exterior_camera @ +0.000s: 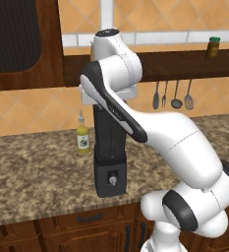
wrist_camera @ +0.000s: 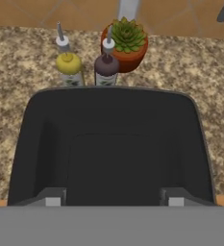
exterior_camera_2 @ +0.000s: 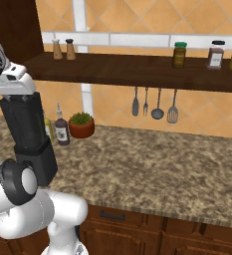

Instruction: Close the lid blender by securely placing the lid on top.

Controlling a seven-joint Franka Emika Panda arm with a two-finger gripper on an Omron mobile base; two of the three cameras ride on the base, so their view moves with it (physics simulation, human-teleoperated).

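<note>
My gripper (wrist_camera: 111, 201) hangs just over the blender (exterior_camera: 109, 147) on the counter (exterior_camera: 32, 172). The lid (wrist_camera: 111, 144) sits on the jar, below my fingers (wrist_camera: 50, 198), which stand apart at its two edges — whether they touch, I cannot tell. It looks light, stiff and smooth; hold its opposite edges.
</note>
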